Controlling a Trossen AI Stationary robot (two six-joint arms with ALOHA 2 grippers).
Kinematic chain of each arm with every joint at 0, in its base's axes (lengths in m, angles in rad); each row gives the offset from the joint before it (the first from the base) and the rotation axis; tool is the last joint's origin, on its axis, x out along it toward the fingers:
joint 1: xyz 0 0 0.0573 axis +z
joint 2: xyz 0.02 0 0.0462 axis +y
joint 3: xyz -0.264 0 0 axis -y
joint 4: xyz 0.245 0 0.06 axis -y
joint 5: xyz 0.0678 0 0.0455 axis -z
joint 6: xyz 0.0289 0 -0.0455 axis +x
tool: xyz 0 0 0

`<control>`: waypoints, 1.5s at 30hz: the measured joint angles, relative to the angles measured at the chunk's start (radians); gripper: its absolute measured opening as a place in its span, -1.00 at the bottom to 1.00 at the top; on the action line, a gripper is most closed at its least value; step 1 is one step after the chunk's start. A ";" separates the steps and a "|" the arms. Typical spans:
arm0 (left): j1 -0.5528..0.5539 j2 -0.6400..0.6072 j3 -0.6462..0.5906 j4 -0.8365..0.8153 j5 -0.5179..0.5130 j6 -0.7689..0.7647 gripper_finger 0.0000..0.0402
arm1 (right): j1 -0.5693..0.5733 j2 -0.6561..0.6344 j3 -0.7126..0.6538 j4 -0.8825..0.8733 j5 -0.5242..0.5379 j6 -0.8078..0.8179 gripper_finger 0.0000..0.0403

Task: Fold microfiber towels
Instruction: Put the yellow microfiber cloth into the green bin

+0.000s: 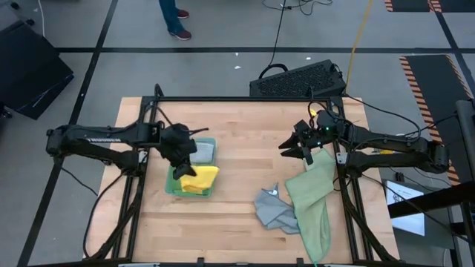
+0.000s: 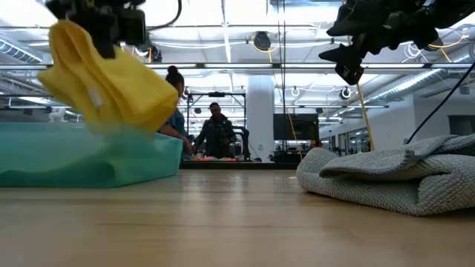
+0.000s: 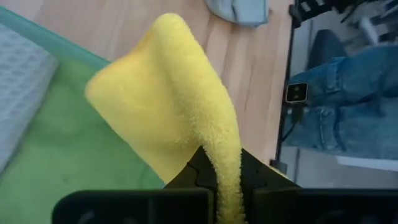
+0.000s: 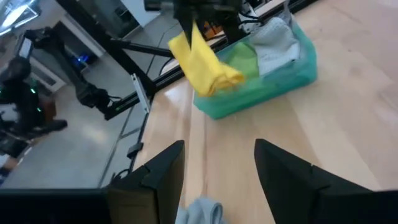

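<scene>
Pinching the yellow towel (image 3: 168, 118), left fingers (image 3: 205, 171) hide its edge; right fingers (image 4: 280, 168) wide.

We see the sage towel (image 1: 315, 211) cut off at the high view's 6 o'clock edge; the left claw (image 1: 184, 165) hides part of the yellow towel (image 1: 200, 179); the person (image 1: 175, 16) is cropped at 12 o'clock.

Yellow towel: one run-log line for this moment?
left gripper: shut on yellow towel, above teal bin | right gripper: open, empty | sage towel: unfolded
</scene>
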 joint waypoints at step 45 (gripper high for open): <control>-0.024 0.029 0.024 -0.181 -0.408 0.193 -0.44 | 0.002 0.000 0.000 -0.048 0.203 0.162 -0.09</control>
